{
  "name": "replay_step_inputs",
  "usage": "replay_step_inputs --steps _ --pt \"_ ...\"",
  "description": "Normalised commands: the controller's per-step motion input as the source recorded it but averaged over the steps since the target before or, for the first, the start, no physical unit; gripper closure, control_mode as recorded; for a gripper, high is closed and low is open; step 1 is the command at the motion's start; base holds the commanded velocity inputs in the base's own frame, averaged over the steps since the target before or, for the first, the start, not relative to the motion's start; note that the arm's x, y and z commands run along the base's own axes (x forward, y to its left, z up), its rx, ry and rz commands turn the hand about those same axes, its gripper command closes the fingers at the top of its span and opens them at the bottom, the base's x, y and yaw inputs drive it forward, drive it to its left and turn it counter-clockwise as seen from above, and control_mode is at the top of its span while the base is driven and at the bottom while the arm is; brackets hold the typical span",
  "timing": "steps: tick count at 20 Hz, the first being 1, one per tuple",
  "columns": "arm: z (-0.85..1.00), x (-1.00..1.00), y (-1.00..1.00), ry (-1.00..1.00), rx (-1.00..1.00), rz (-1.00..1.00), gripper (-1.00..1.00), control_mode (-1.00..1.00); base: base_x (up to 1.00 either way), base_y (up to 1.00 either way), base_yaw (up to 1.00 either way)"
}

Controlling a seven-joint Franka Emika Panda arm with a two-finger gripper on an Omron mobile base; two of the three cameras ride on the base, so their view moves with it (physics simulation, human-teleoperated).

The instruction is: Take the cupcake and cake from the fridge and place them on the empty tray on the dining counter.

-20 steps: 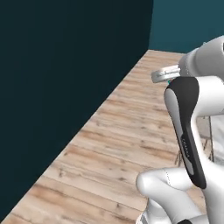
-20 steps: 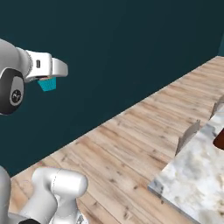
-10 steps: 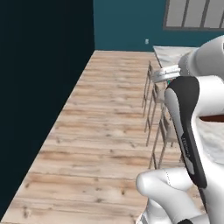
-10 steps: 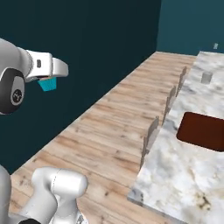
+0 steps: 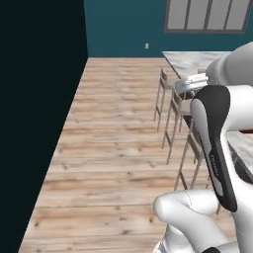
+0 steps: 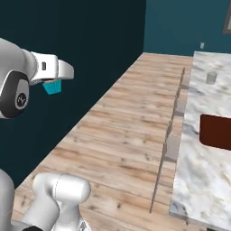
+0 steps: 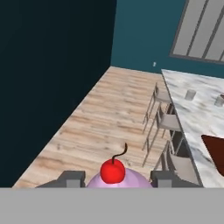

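Wooden floor stretched below while my gripper [image 6: 53, 83], closed on the cupcake [image 6: 52, 87], hung well apart from the tray [image 6: 216, 131] on the dining counter [image 6: 198, 173] off to my right.

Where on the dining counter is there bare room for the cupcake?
The tray looks bare where it shows. Bare marble lies between it and the counter's stool-side edge, and nearer the base. Farther along stands a small grey cup.
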Motion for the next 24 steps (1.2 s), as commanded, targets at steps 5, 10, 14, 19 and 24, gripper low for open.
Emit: replay_step_inputs --steps 5,10,14,19,24 --pt "0.00 0.00 0.00 0.00 0.00 0.00 1.00 1.00 0.57 0.79 -0.09" --pt "0.00 0.00 0.00 0.00 0.00 0.00 1.00 1.00 1.00 0.50 -0.39" --pt "0.00 0.00 0.00 0.00 0.00 0.00 1.00 1.00 0.95 0.24 -0.50" --pt "0.00 0.00 0.00 0.00 0.00 0.00 1.00 1.00 0.86 0.11 -0.52" --pt "0.00 0.00 0.00 0.00 0.00 0.00 1.00 1.00 0.75 0.13 -0.55"
